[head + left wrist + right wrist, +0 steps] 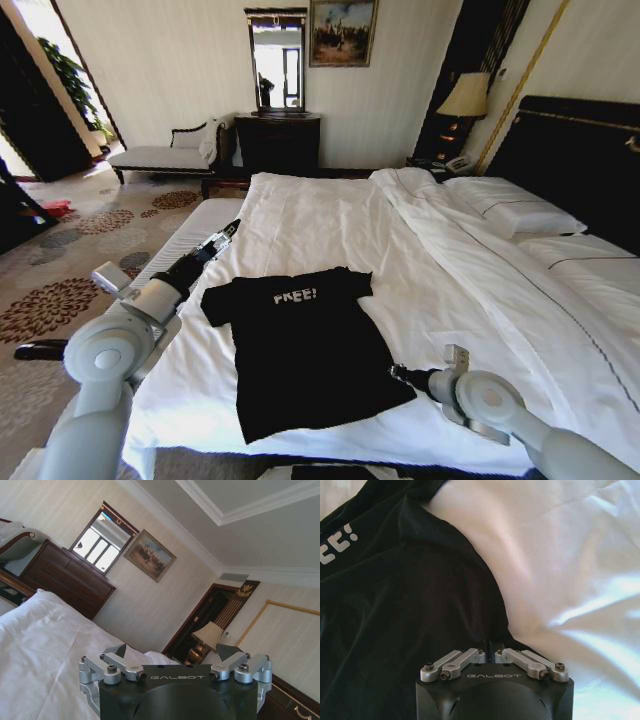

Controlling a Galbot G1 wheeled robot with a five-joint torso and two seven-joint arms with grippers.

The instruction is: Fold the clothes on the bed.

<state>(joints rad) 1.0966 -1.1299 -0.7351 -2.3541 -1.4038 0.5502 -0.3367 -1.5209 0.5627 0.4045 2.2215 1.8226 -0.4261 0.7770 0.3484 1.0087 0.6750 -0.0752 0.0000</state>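
The clothes, one black T-shirt [300, 350] with white "FREE!" lettering, lie flat and face up near the foot edge of the bed [330, 215]. My right gripper [398, 372] rests low at the shirt's right side near the hem. In the right wrist view its fingers [490, 647] are drawn together on the edge of the black shirt [395, 605], where it meets the white sheet [560, 570]. My left gripper [228, 233] hovers over the bed's left side, beyond the shirt's left sleeve. That left gripper [172, 652] stands open, nothing between its fingertips.
White pillows [515, 212] and a dark headboard [580, 150] are at the right. A folded duvet ridge [440, 240] runs along the bed. A bench [165, 155], a dark dresser [278, 140] and a lamp [465, 95] stand at the far wall. Patterned carpet [70, 260] lies left.
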